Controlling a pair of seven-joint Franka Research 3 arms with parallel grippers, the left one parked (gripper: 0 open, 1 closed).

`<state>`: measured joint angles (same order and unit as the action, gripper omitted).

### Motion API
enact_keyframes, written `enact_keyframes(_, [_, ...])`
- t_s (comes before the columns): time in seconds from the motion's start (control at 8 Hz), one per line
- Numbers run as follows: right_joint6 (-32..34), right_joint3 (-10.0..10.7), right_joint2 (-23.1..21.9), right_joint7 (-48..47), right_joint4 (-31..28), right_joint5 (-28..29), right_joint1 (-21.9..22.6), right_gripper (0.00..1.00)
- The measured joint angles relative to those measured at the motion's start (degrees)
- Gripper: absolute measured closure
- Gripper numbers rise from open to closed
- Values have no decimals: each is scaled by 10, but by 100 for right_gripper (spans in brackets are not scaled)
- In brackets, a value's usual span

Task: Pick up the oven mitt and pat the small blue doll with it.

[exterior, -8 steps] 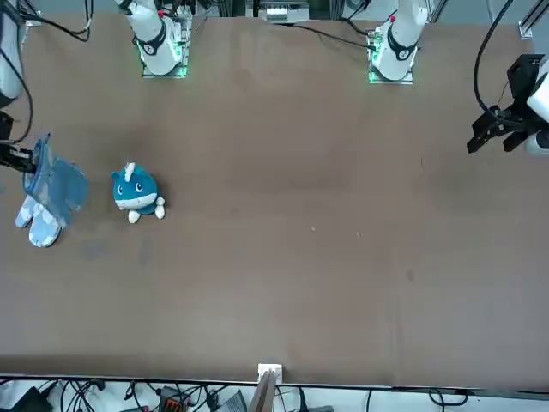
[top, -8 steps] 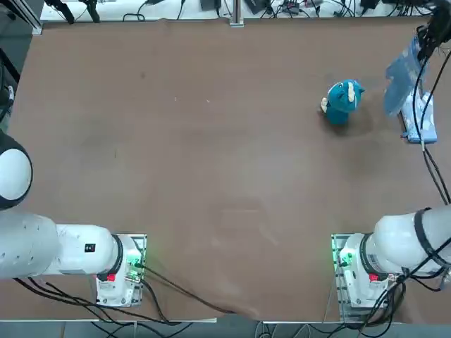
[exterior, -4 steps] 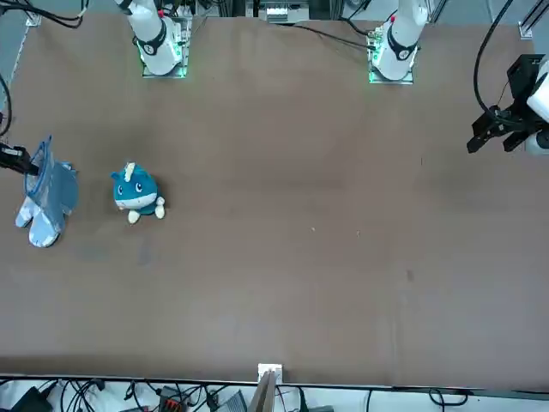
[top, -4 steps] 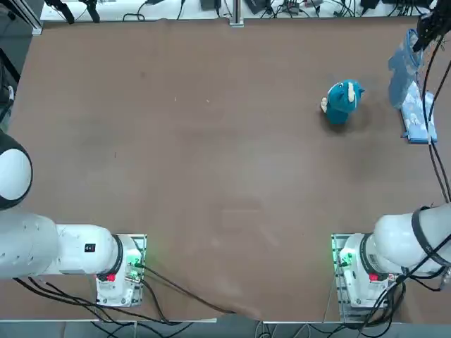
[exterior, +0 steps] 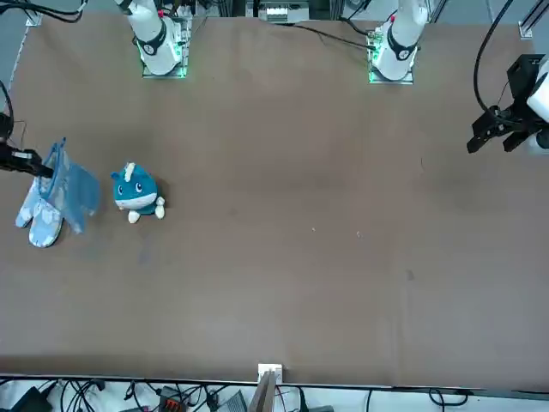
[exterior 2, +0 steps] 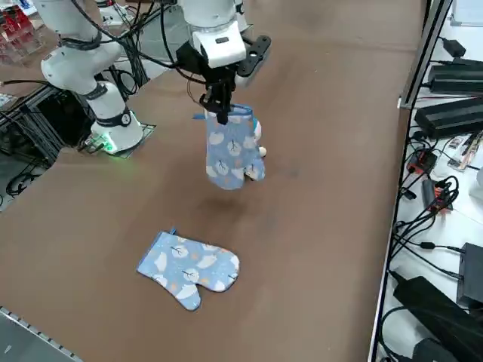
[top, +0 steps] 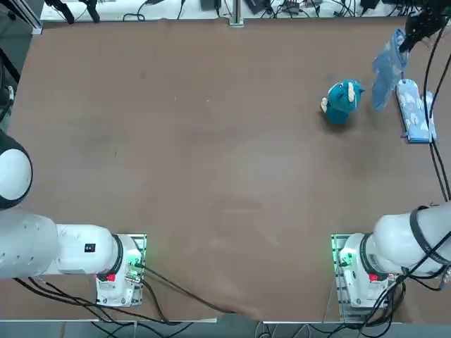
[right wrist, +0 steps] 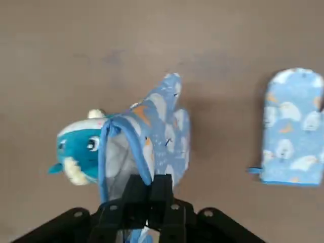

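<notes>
The oven mitt (exterior 2: 230,154) hangs in the air from its cuff, long axis close to vertical, fingertip end pointing down at the table and swung slightly toward the small blue doll (top: 342,101). It hangs clear of the tabletop at the far right of the table, between the doll and the second mitt (exterior 2: 189,268).

The right gripper (exterior 2: 219,111) pinches the cuff's bound edge, its fingers (right wrist: 163,195) pressed together on the fabric. The right arm reaches far out from its base, wrist bent so the gripper points straight down above the mitt.

The doll stands upright just left of the hanging mitt, near it; contact cannot be told. The second mitt lies flat on the brown table (top: 211,162) by the right edge, lengthwise along that edge.
</notes>
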<state>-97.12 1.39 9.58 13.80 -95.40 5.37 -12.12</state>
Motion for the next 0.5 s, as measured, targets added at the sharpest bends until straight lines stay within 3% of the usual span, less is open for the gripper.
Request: enact_keyframes(0.5, [5, -2, 1, -25, 0, 43, 22, 97])
